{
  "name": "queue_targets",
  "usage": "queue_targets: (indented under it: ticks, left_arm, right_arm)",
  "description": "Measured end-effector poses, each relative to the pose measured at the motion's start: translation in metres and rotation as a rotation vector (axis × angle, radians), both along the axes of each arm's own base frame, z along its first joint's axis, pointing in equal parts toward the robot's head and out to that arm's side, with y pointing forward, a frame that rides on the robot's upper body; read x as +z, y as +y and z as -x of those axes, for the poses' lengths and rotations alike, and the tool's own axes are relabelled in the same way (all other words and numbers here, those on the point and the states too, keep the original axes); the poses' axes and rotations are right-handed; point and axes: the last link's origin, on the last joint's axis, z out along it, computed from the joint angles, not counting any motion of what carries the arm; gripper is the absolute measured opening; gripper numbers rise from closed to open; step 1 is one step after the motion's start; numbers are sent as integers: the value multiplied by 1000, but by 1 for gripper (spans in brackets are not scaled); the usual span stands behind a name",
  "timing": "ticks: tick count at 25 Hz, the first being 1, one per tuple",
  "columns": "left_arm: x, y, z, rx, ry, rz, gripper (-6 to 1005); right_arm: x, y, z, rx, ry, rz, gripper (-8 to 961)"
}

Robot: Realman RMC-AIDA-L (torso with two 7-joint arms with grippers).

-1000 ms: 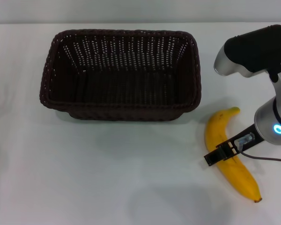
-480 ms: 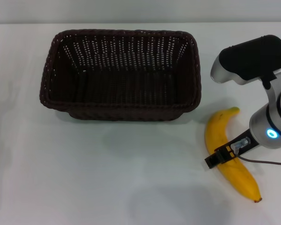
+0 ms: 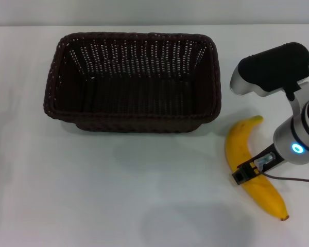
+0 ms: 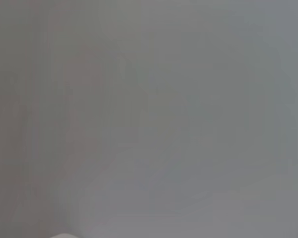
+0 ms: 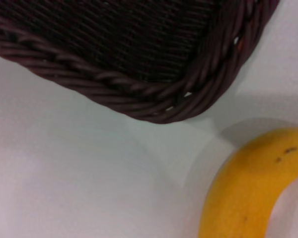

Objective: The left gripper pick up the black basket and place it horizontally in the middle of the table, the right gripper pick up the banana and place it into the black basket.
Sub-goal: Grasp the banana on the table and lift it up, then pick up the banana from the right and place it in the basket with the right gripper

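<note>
The black basket stands upright and empty in the middle of the table, its long side across my view. The banana lies on the table to the right of the basket, stem end toward the basket's near right corner. My right gripper sits over the banana's middle, at the end of the silver arm with the blue ring light. The right wrist view shows the basket's corner and part of the banana close by, a strip of table between them. My left gripper is out of view; the left wrist view shows only a blank grey surface.
The white table extends in front of the basket and to its left. The right arm's black cap hangs above the table to the right of the basket.
My right arm has shifted slightly, and its gripper has slid a little to the right across the banana. The basket and banana have not moved.
</note>
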Motion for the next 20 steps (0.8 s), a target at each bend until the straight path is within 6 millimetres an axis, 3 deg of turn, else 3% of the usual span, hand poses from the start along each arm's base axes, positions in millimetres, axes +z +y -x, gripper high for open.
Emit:
queue_targets:
  ticks: [9,15,20]
  left_arm:
    - [0,0,0,1,-4,-2,870]
    - [0,0,0,1,-7,-3,870]
    - [0,0,0,0,-11,-5,870]
  right_arm:
    - [10,5,-3,4,-28,-32,475]
    - [44,21,-18,10,-86,-146,495]
    - [81,46,-9,121,-95,-301,521]
